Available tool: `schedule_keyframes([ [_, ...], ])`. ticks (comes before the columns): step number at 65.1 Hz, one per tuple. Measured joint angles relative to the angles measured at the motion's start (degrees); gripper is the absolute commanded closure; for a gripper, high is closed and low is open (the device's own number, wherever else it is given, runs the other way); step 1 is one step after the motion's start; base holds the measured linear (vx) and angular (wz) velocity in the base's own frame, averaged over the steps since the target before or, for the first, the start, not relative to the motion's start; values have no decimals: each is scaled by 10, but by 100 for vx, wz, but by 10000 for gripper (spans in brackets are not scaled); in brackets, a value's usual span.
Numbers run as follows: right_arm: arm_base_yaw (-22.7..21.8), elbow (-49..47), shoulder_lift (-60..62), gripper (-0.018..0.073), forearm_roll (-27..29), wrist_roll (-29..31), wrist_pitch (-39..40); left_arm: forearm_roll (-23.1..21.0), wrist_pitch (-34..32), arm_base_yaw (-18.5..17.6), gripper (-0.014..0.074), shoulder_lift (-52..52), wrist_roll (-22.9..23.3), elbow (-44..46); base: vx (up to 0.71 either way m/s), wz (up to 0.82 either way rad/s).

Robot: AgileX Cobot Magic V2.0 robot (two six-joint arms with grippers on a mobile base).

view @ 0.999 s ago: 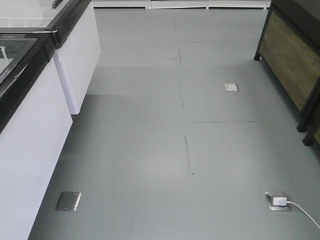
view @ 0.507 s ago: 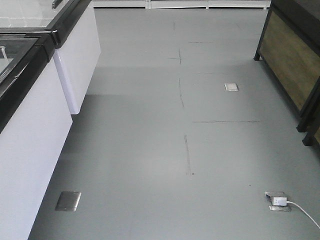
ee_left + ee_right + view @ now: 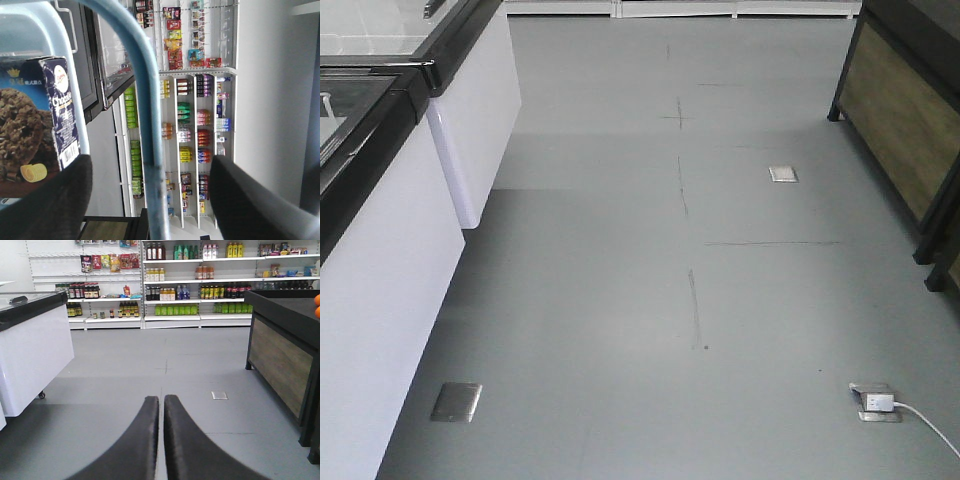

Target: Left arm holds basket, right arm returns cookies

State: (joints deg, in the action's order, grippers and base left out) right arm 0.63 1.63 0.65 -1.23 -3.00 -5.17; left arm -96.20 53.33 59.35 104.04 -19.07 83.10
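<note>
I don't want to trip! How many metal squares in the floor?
3 metal squares: one near-left, one farther ahead, one near-right with a white plug. Others may be hidden.

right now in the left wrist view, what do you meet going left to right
cookies → basket handle → drink shelves → white wall

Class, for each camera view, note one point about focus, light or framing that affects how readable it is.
Left wrist view: picture turned sideways, shelves running vertically; the near basket handle and dark jaws soft, the cookies box legible. Right wrist view: jaws blurred and dark, far shelves sharp. Front-facing view: even light on the floor, pale glare on the freezer lid.
</note>
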Motion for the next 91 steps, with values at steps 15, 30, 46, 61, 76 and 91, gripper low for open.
schedule_keyframes([
  [15, 0, 0, 0, 570, 0, 0, 0, 1, -6, -6, 162, 18, 5, 14, 0, 0],
  [30, 0, 0, 0, 570, 0, 0, 0, -1, -5, -6, 551, 20, 19, 14, 0, 0],
  [46, 2, 0, 0, 570, 0, 0, 0, -20, 20, -6, 603, 20, -1, 17, 0, 0],
  [61, 31, 0, 0, 570, 0, 0, 0, -16, 30, -7, 602, 15, -4, 17, 0, 0],
  [76, 35, 0, 0, 570, 0, 0, 0, 17, 35, -16, 602, 4, 4, 46, 0, 0],
  [91, 35, 0, 0, 570, 0, 0, 0, 31, 34, -74, 602, -28, 5, 123, 0, 0],
])
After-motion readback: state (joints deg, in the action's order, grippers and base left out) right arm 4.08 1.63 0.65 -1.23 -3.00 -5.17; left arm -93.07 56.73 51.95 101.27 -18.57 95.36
